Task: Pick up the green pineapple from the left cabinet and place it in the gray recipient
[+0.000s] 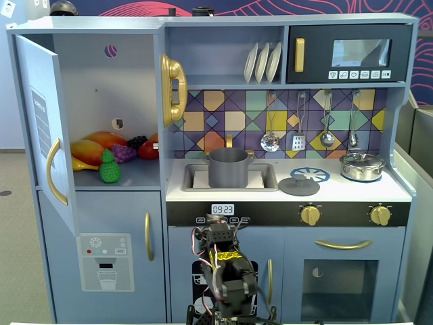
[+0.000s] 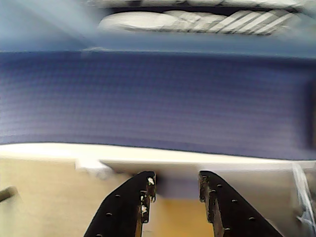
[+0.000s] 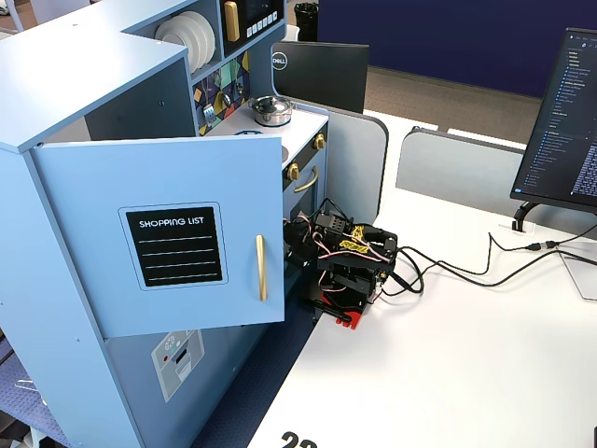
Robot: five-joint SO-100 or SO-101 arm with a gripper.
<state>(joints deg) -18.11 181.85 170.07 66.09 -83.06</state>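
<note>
Arm point(image 1: 226, 271) sat folded low, gripper point(image 2: 175, 185) parted and empty. Green pineapple point(image 1: 109, 168) stood at the left cabinet point(image 1: 101, 95) shelf front; gray recipient point(image 1: 228, 167) waited in the sink, reachable.

Green pineapple point(image 1: 109, 169), gray recipient point(image 1: 228, 167), pale blue cabinet point(image 1: 101, 81)

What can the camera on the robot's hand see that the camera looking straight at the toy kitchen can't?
Only the wrist view shows the gripper close up: two black fingers with a gap between them and nothing in it, pointing at a blurry dark blue surface. Only the front fixed view shows the green pineapple lying in the left cabinet beside other toy fruit, and the gray recipient in the sink. The pale blue kitchen front appears in both; the front camera sees the arm's body, but its fingertips are not clear there.
</note>
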